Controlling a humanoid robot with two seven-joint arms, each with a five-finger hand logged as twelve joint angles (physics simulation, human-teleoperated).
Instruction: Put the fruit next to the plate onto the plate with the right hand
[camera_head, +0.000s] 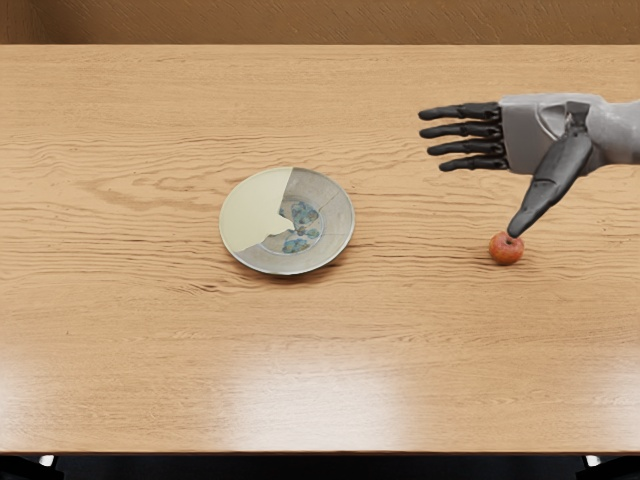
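Risk: apple (506, 249) could roll away if your thumb tip (517, 230) nudges its top | right hand (515, 135) released, fingers (460, 130) straight, holding nothing | plate (250, 205) well apart, leftward on worktop (150, 350)

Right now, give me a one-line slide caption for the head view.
Open right hand hovers over the small red fruit, thumb pointing down at it; the plate lies apart.
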